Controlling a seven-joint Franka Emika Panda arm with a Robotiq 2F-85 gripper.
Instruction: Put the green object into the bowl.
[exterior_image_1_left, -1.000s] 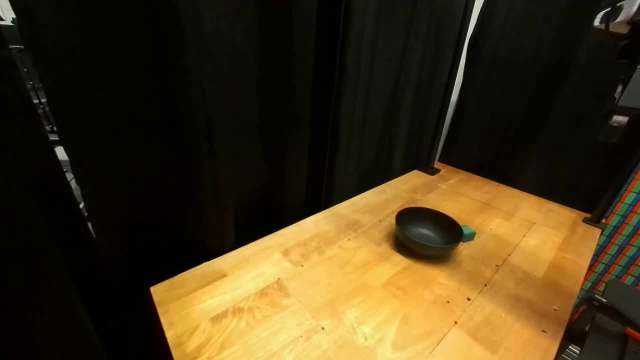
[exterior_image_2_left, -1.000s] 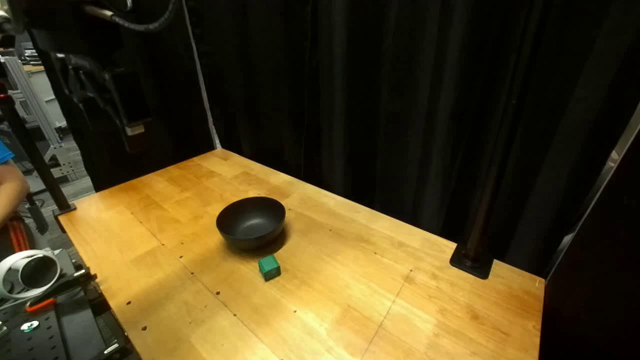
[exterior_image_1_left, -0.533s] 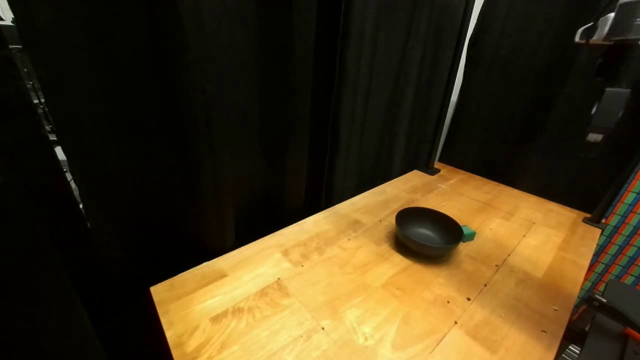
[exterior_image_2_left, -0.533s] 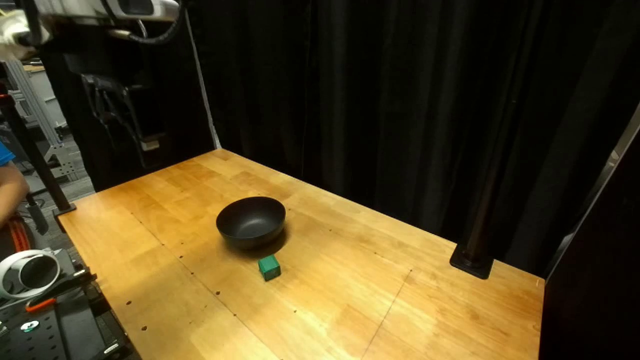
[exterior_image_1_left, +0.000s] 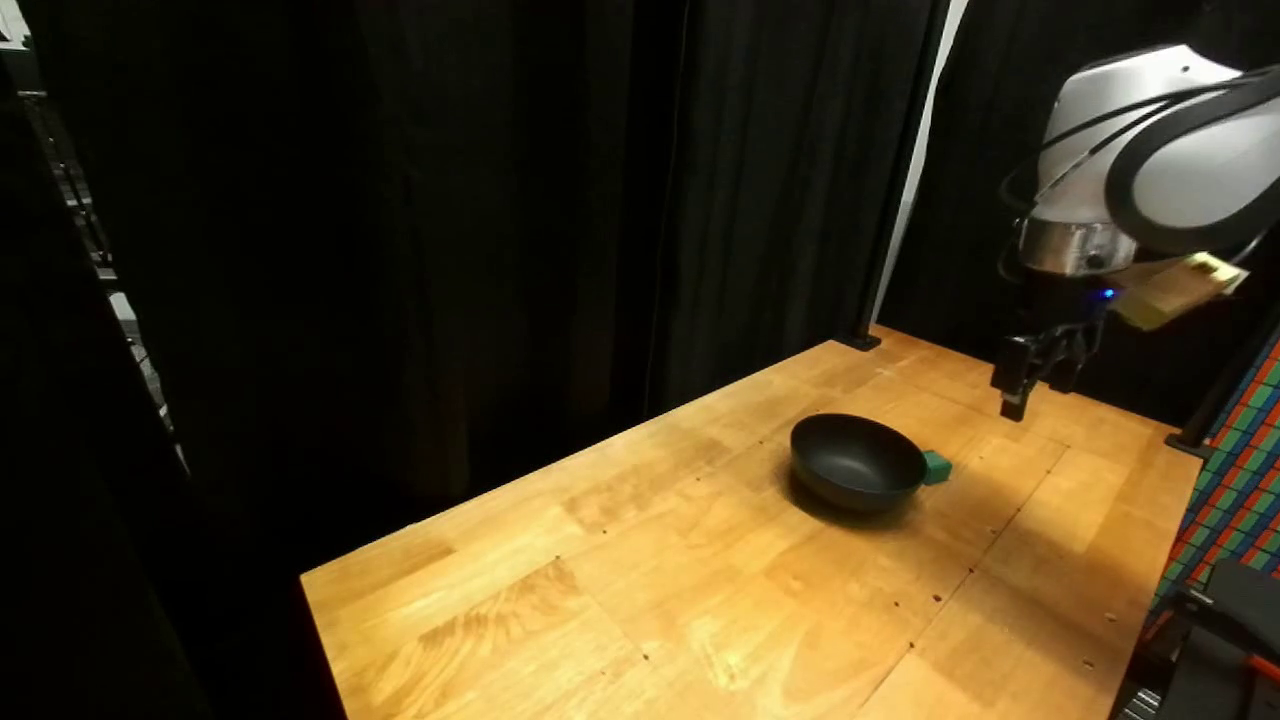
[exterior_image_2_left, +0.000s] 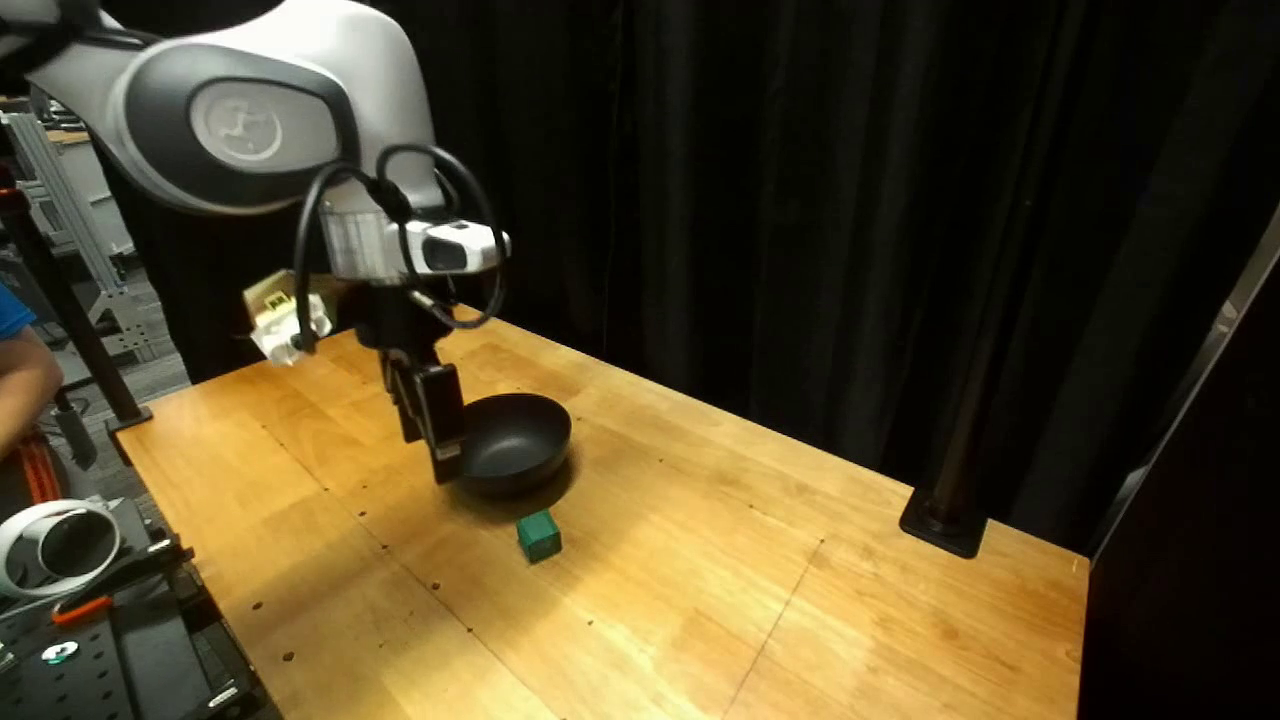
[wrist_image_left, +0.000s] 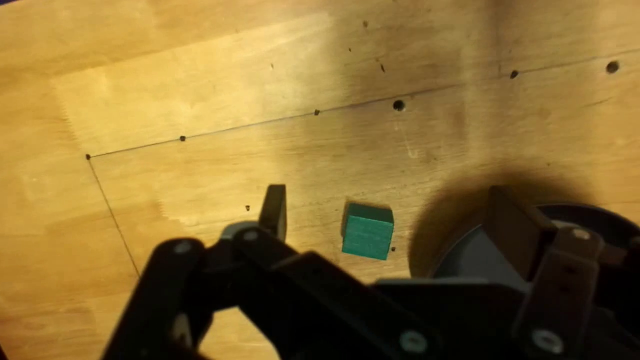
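Note:
The green object is a small teal-green cube on the table, in the wrist view (wrist_image_left: 367, 232) and both exterior views (exterior_image_1_left: 936, 468) (exterior_image_2_left: 539, 536). The black bowl (exterior_image_1_left: 858, 465) (exterior_image_2_left: 512, 445) stands upright close beside it; its rim partly hides the cube in an exterior view. In the wrist view the bowl (wrist_image_left: 485, 255) is at right, partly covered by a finger. My gripper (wrist_image_left: 387, 210) is open and empty, fingers wide apart, with the cube between them in the picture. It hangs above the table in both exterior views (exterior_image_1_left: 1037, 395) (exterior_image_2_left: 428, 450), partly in front of the bowl in one.
The wooden table (exterior_image_1_left: 720, 560) has dark curtains (exterior_image_2_left: 750, 200) behind it. A black post base (exterior_image_2_left: 943, 520) stands at the table edge. A cart with a white ring-shaped part (exterior_image_2_left: 70, 545) is beside the table, and a person's arm (exterior_image_2_left: 20, 380) shows nearby.
The arm has come down from high at the picture's edge and moved over the table toward the bowl and cube. The cube and the bowl have not moved.

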